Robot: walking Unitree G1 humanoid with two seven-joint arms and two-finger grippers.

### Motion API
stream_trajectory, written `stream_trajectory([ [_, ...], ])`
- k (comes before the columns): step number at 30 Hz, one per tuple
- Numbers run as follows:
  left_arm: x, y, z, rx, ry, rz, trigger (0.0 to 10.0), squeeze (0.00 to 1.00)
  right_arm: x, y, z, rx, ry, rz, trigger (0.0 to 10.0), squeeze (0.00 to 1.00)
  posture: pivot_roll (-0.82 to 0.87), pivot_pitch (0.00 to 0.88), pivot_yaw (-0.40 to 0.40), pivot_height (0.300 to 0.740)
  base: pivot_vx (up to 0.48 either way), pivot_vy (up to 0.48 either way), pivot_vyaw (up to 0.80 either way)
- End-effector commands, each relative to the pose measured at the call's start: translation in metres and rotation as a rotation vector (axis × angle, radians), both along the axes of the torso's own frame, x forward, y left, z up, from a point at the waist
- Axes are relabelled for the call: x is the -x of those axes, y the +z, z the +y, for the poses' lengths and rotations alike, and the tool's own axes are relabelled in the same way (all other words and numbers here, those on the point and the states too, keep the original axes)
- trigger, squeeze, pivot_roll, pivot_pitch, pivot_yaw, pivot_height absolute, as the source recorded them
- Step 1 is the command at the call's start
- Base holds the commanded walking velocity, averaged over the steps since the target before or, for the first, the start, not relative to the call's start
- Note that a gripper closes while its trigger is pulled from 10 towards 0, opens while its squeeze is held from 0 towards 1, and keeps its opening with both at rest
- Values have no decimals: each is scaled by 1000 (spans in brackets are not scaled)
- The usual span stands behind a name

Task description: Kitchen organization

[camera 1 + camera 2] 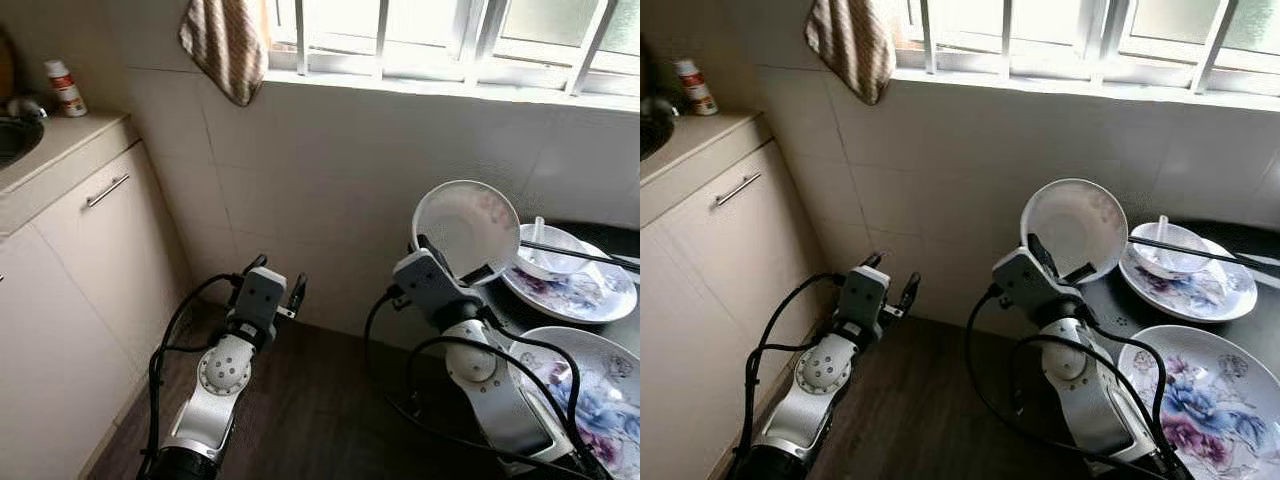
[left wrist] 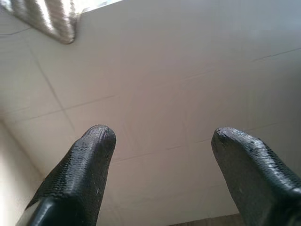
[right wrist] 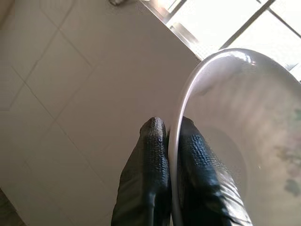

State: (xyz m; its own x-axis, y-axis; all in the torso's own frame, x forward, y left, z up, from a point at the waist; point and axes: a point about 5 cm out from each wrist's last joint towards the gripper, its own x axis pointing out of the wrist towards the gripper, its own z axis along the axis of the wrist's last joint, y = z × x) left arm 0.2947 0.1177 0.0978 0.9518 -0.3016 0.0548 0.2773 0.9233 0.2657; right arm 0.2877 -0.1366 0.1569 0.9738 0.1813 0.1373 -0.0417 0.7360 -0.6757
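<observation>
White bowl point(image 1: 466, 229): held tilted on edge above the dark bench point(image 1: 628, 240), beside two flowered plates point(image 1: 590, 290).
Right gripper point(image 3: 168, 141): fingers pinched on the bowl's rim.
Left gripper point(image 1: 278, 281): fingers spread wide, holding nothing, facing the tiled wall point(image 2: 155, 89).

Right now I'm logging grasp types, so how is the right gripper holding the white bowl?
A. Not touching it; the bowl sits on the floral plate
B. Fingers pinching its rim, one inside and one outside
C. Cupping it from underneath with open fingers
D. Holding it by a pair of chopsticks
B: in the right wrist view the right gripper has one black finger on each side of the white bowl rim, lifted tilted.
</observation>
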Motion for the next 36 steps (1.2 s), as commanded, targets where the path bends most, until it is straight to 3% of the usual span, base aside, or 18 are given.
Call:
stream_trajectory([
  [1, -2, 5, 1, 5, -1, -19, 10000, 0, 2, 1, 6, 14, 40, -19, 0, 0, 29, 0, 4, 740, 0, 472, 800],
  [20, -2, 25, 9, 49, 35, -141, 10000, 0, 1, -10, 4, -45, 71, 16, 0, 0, 39, 0, -4, 740, 0, 45, 800],
  [27, -2, 32, 8, 66, 38, -172, 10000, 0, 0, -3, 4, -59, 76, -35, 0, 0, 37, 0, -3, 740, 0, 0, 800],
  [36, -7, 57, 15, 129, 99, -262, 10000, 0, 0, 21, 3, -125, 65, -191, 0, 0, 43, 0, -6, 740, 324, 0, 800],
])
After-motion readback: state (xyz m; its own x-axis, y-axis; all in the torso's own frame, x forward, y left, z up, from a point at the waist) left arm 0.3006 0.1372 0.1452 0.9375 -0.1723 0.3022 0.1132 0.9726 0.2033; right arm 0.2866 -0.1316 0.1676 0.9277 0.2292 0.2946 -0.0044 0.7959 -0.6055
